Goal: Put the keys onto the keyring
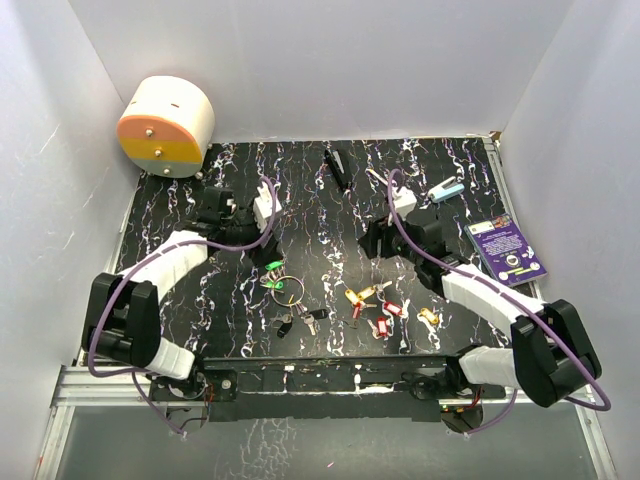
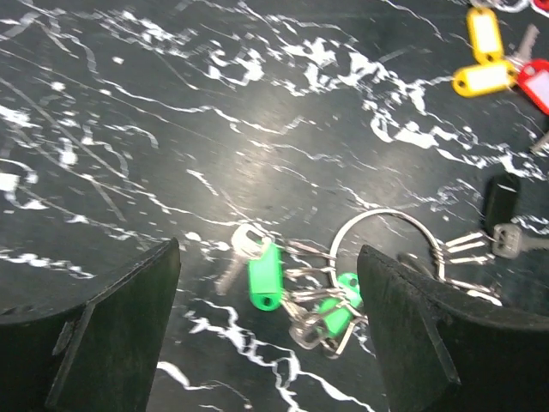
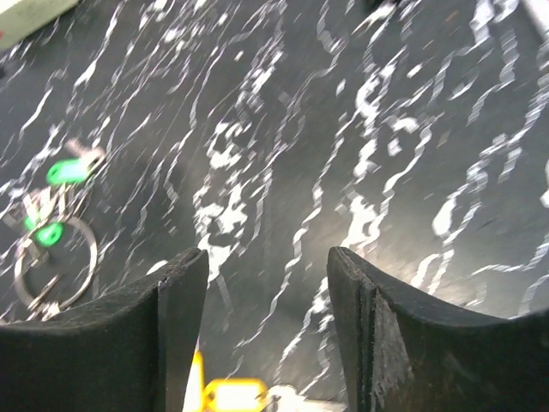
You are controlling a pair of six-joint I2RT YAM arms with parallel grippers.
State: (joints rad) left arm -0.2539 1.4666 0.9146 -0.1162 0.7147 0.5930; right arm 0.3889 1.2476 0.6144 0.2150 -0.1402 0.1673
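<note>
Black marbled surface (image 1: 300, 200) under L hand (image 2: 268, 249) & R hand (image 3: 266, 257), both released w/ fingers spread; red/yellow keys (image 1: 392, 309) loose by R hand's tips, keyring (image 2: 388, 212) w/ green tags flat btwn L hand's tips.

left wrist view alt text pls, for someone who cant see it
The open left end effector hovers over the keyring, a silver wire ring with green-tagged keys, on a black marbled table. Yellow and red keys lie at the top right.
</note>
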